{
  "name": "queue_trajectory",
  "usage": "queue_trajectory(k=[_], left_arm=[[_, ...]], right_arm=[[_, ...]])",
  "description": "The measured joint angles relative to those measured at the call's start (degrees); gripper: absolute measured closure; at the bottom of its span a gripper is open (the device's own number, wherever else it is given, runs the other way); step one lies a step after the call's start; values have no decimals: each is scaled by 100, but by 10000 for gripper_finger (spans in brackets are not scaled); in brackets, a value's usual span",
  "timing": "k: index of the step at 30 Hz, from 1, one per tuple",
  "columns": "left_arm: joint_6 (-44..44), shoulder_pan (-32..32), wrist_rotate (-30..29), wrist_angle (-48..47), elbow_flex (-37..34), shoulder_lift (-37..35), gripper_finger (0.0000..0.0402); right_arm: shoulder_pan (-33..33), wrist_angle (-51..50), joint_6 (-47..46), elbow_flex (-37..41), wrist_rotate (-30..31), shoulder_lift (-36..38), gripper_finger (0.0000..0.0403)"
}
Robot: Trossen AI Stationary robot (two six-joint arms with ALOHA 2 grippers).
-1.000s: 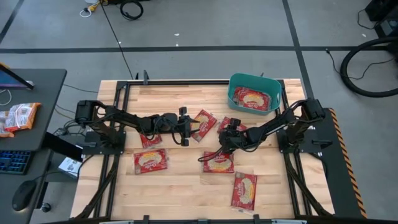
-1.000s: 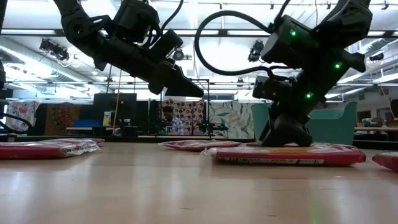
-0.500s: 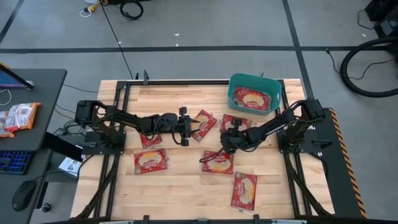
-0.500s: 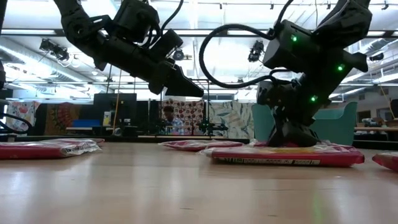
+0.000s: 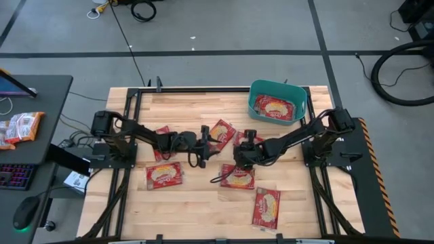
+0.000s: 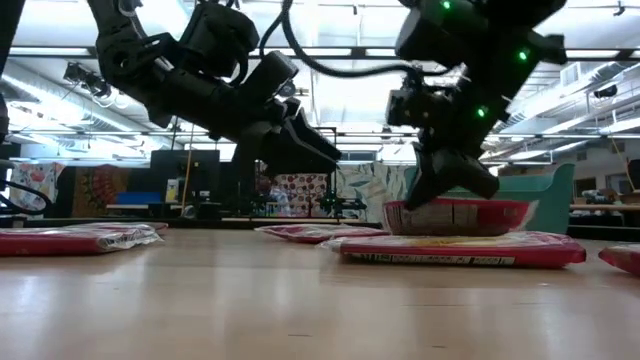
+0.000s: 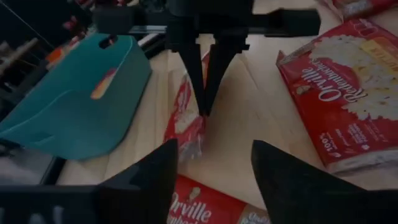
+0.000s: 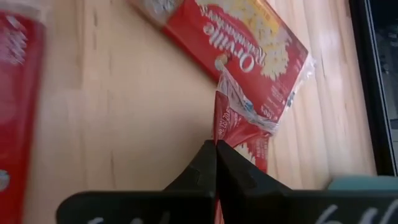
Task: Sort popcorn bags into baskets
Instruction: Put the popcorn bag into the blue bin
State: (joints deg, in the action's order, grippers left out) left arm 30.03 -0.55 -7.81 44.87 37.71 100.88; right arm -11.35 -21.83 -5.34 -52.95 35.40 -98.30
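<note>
Pinching shut, our right claw (image 6: 452,193) has just lifted a popcorn bag (image 6: 455,215) off the surface, well short of the teal basket (image 5: 256,94) at one o'clock; left claw (image 5: 203,144) waits wide.

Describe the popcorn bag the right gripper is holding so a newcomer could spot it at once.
Start at the teal bin at the table's far right corner, then follow the right arm toward the middle. There the right gripper pinches one red popcorn bag by its edge; unlike the flat-lying neighbours, it hangs lifted off the wood.
</note>
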Motion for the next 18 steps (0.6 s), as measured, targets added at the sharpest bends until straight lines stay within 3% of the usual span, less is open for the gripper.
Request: queue_trajectory(k=[7, 18], left_arm=[[-114, -49, -96, 115, 170, 265, 127], [-270, -62, -213, -31, 890, 940, 153]], right_arm=[[-134, -846, 35, -659, -72, 4, 400], [-385, -1259, 141, -1311, -49, 9, 399]])
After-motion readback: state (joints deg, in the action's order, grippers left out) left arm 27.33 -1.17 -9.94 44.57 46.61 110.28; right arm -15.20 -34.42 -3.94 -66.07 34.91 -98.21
